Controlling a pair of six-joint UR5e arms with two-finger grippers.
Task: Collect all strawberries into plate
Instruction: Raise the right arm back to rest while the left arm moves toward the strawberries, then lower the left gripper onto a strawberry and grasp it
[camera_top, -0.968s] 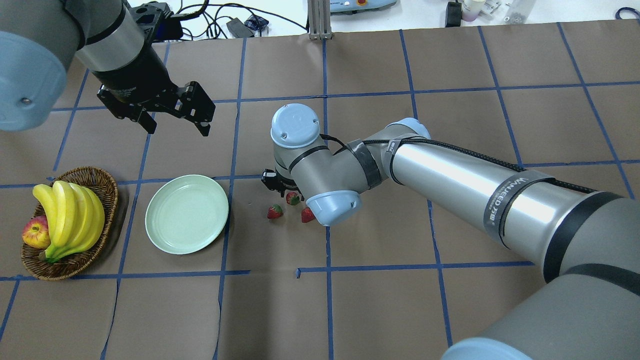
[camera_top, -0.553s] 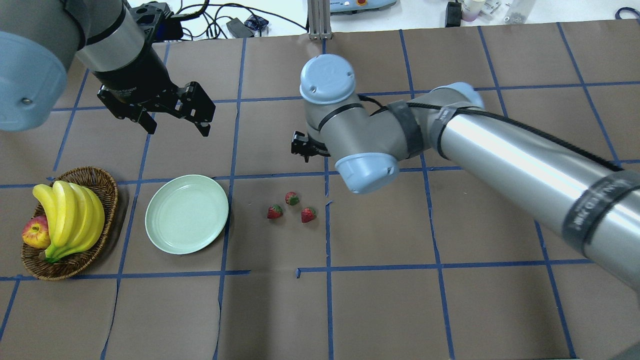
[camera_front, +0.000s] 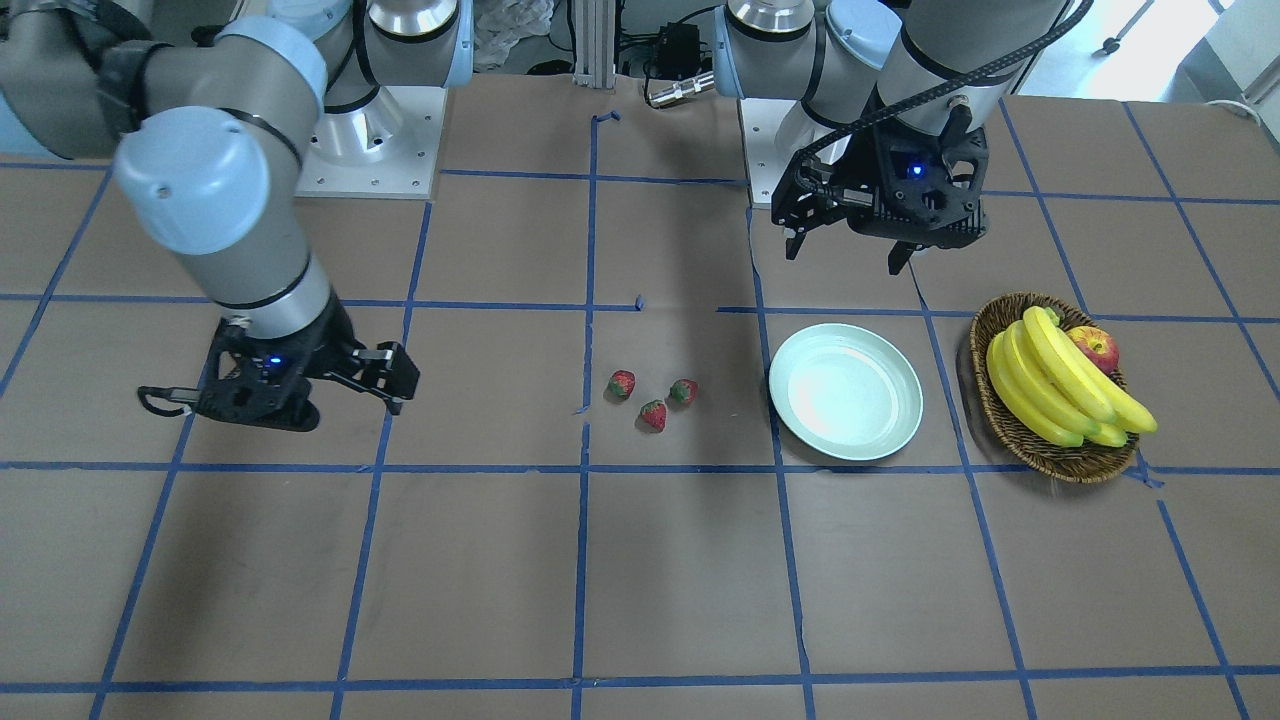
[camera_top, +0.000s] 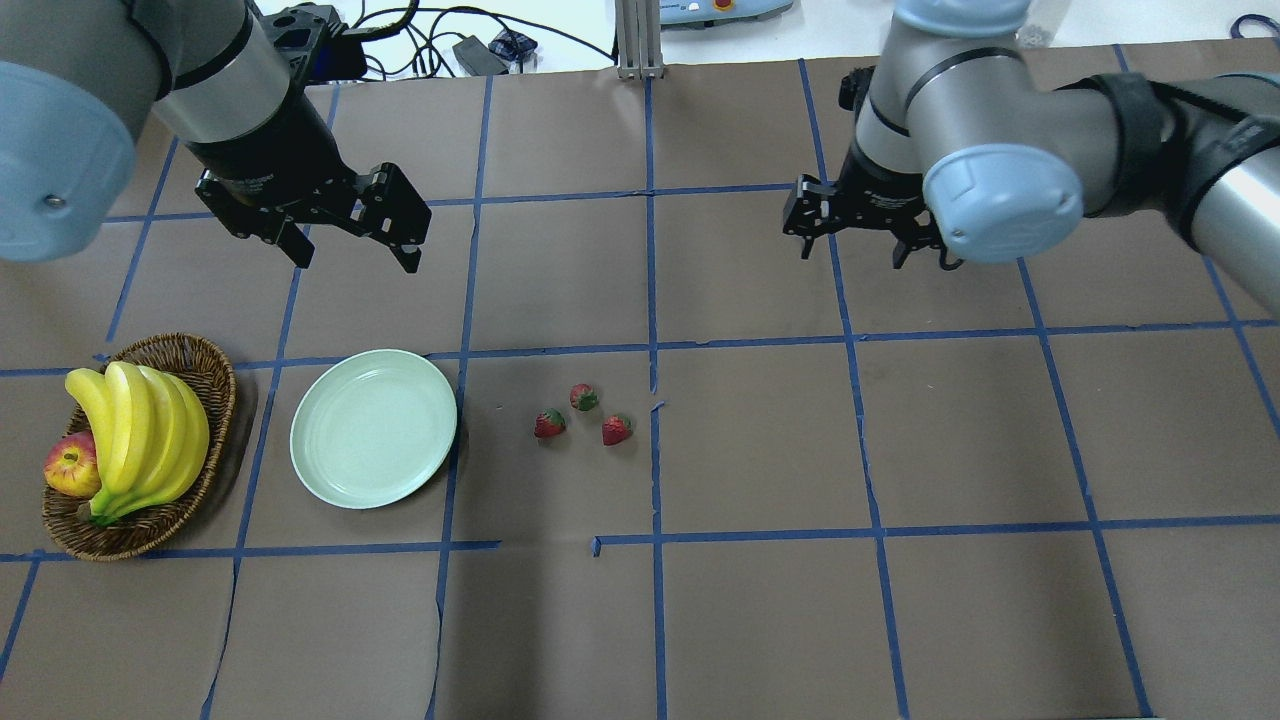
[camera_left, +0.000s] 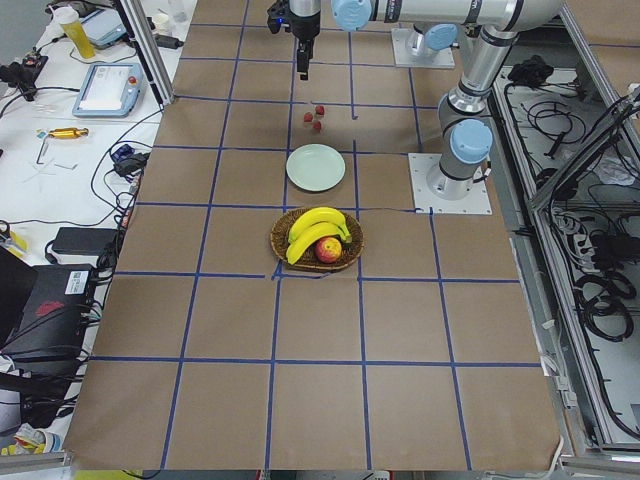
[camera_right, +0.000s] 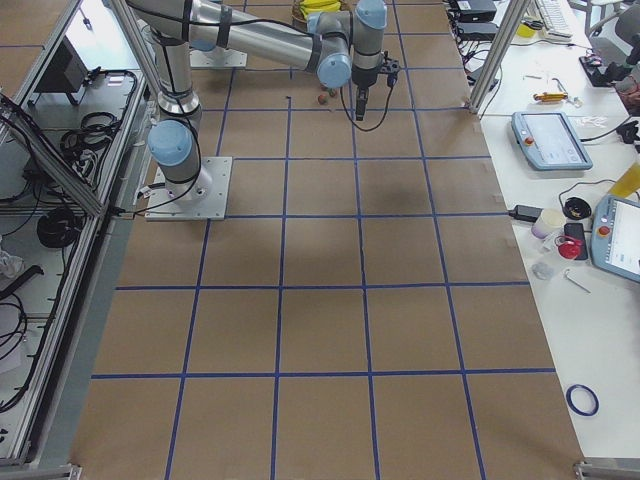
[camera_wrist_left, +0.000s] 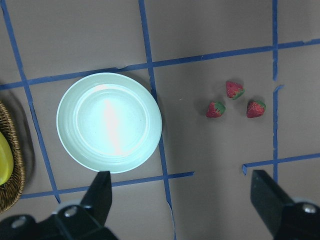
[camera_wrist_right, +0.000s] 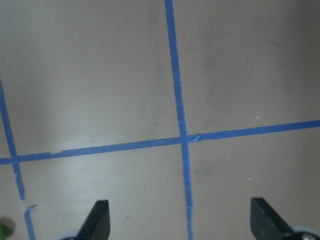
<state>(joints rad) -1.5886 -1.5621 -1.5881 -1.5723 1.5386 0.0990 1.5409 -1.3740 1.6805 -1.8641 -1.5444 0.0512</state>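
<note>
Three strawberries (camera_top: 549, 424), (camera_top: 584, 397), (camera_top: 617, 430) lie in a close group on the brown table, just right of the plate (camera_top: 373, 428), which holds nothing. The left wrist view shows them (camera_wrist_left: 234, 90) and the plate (camera_wrist_left: 109, 122) from above. My left gripper (camera_top: 355, 255) hangs open and empty, high over the table behind the plate. My right gripper (camera_top: 852, 255) is open and empty, well off to the back right of the strawberries. The right wrist view shows only its two fingertips (camera_wrist_right: 97, 220) over bare taped paper.
A brown wicker basket (camera_top: 215, 390) with bananas (camera_top: 140, 430) and a red-yellow apple (camera_top: 70, 465) stands left of the plate. Blue tape lines grid the table. Cables and boxes lie past the far edge.
My right arm has risen from just over the strawberries and swung back and to the right, empty. The strawberries, the plate and my left arm have not moved.
</note>
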